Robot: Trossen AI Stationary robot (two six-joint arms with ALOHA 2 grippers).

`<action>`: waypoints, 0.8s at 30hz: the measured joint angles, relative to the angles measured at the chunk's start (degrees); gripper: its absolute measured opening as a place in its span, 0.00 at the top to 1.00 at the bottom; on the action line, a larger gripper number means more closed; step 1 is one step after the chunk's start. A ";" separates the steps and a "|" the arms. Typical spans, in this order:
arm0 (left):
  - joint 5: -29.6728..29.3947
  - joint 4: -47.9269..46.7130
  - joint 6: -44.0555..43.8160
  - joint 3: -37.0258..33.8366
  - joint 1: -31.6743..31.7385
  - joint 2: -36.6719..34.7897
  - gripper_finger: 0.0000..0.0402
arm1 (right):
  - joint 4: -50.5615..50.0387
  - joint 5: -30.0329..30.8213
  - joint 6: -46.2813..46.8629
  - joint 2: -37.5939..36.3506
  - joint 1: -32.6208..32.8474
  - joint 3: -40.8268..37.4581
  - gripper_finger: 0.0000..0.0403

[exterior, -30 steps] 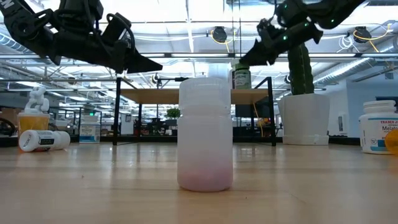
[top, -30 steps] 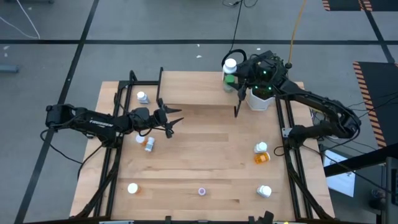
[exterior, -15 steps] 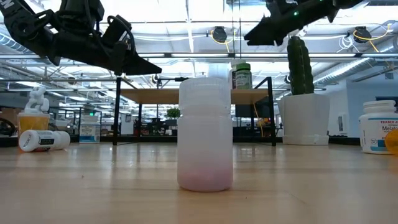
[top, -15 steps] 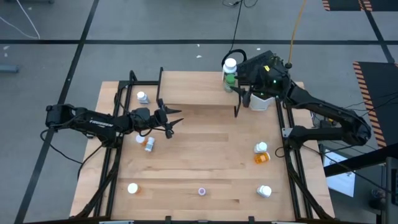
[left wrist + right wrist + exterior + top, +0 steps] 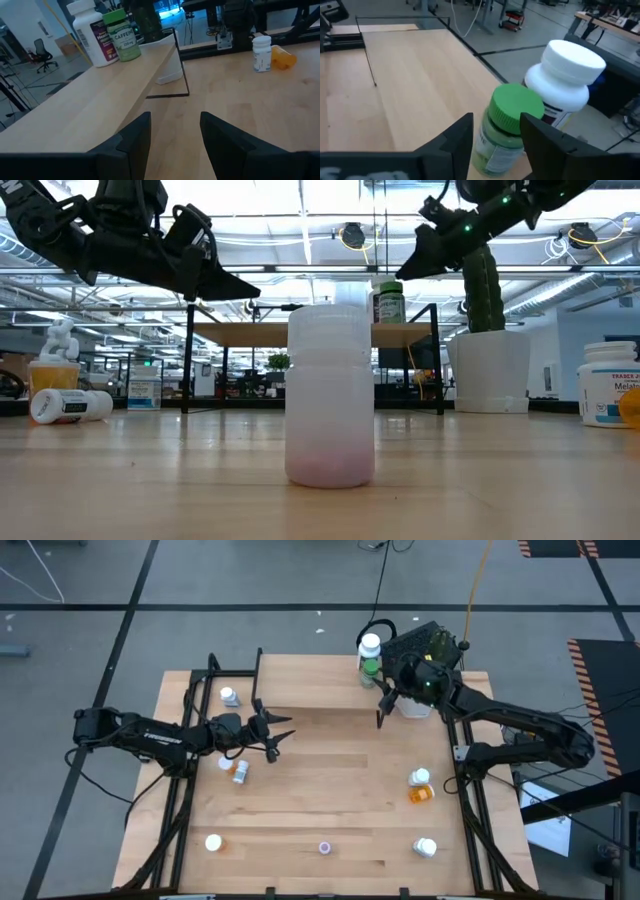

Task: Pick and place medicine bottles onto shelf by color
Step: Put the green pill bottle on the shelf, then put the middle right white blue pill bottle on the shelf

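The shelf [image 5: 320, 680] stands at the table's far edge, a light board on thin black legs. A green-capped bottle [image 5: 370, 668] and a white bottle [image 5: 370, 643] stand on its right end; both show in the right wrist view, the green bottle [image 5: 507, 125] and the white bottle [image 5: 565, 80]. My right gripper [image 5: 390, 692] [image 5: 496, 122] hovers open just above and near-right of the green bottle, touching nothing. My left gripper [image 5: 275, 735] [image 5: 175, 130] waits open in the air in front of the shelf's left part. Several bottles remain on the table.
A white planter with a cactus [image 5: 415, 702] stands right beside the shelf, under my right arm. Bottles on the table: white [image 5: 229, 696], orange and white [image 5: 238, 770], white, orange [image 5: 213, 842] and white, white [image 5: 325, 847], white [image 5: 425, 847], white [image 5: 419, 778], orange [image 5: 422, 794].
My right gripper rose higher above the green bottle, then came down again a little farther toward the table's near edge. The green bottle stayed upright on the shelf.
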 joint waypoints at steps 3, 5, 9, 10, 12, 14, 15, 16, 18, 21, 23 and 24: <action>0.00 0.11 0.95 0.00 0.02 0.00 0.56 | 0.76 -0.28 -0.45 0.72 -1.14 -0.04 0.65; 0.00 0.34 1.08 0.00 0.03 0.00 0.56 | 1.49 -0.51 -0.71 1.22 -1.67 -0.02 0.66; 0.00 0.57 1.86 0.00 0.04 0.00 0.56 | 1.49 -4.22 -1.20 2.46 -3.21 -0.02 0.67; 0.01 0.57 2.11 0.00 0.05 0.00 0.56 | 1.57 -4.80 -1.25 2.78 -3.55 -0.02 0.67; 0.00 0.73 2.32 0.00 0.04 0.00 0.56 | 1.63 -4.80 -1.71 3.22 -3.91 -0.02 0.67; 0.02 1.10 2.32 0.00 0.04 0.00 0.56 | 1.59 -4.76 -2.09 3.32 -4.20 -0.02 0.67; 0.01 1.42 2.33 0.00 0.04 0.00 0.56 | 1.57 -4.74 -2.09 3.28 -4.20 -0.02 0.67; 0.00 1.53 2.32 0.00 0.04 0.00 0.56 | 1.52 -4.70 -2.06 2.95 -4.20 -0.02 0.67; 0.01 1.47 2.32 0.00 0.04 0.00 0.56 | 1.17 -4.71 -2.06 1.70 -4.03 -0.03 0.67; 0.02 1.44 2.27 0.00 0.04 0.00 0.56 | -0.41 -4.66 -1.27 -1.14 -2.40 -0.02 0.67; 0.02 1.09 2.19 0.00 0.04 0.00 0.56 | -3.17 -4.83 -0.30 -3.43 -0.56 -0.02 0.66; 0.00 0.59 2.08 0.00 0.02 0.00 0.56 | -4.62 -4.77 -0.13 -4.37 0.79 0.00 0.66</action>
